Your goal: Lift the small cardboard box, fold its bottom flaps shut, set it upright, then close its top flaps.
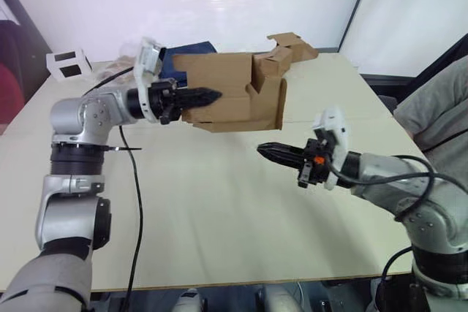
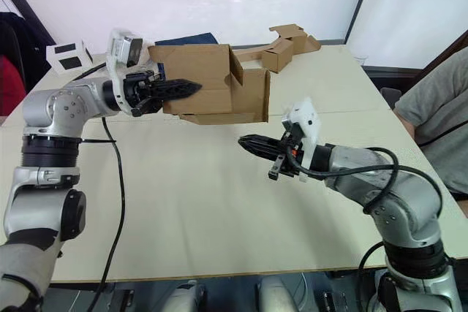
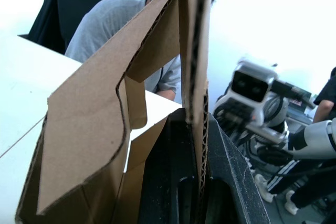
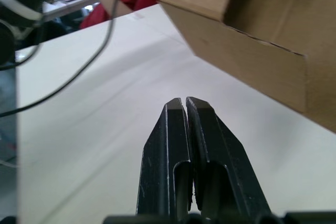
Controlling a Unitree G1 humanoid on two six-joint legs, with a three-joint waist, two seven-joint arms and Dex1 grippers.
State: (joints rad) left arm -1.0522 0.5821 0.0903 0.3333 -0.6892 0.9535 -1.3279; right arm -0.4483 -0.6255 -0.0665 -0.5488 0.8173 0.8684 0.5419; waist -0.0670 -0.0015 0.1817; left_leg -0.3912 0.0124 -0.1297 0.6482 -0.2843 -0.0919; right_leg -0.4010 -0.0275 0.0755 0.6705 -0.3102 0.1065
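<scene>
1. Box (image 1: 230, 93) hangs in the air above the table (image 1: 219, 210), turned on its side, carried by our left end effector (image 1: 208, 96); we judge the lift done.
2. Our left end effector is clenched on one box wall; the left wrist view shows the corrugated edge pinched between its fingers (image 3: 231, 177), a thin-wall grip that leaves both ends free.
3. Flaps (image 1: 269, 96) at the end facing our right arm stand loose and part open; we take these for the bottom flaps, though we cannot tell for sure.
4. Our right end effector (image 2: 245, 142) sits just below and beside that open end, apart from the cardboard, fingers pressed together and holding nothing; closed tips make a blunt pusher, which would suit folding flaps inward.
5. Sideways holding seems chosen so the flaps face our free arm; the risk we see is the box twisting in the one-wall grip when pushed.
6. Spare cardboard (image 1: 292, 47) and a white box (image 1: 67, 62) lie at the far table edge, well apart; a person (image 1: 439, 111) sits to our right.
</scene>
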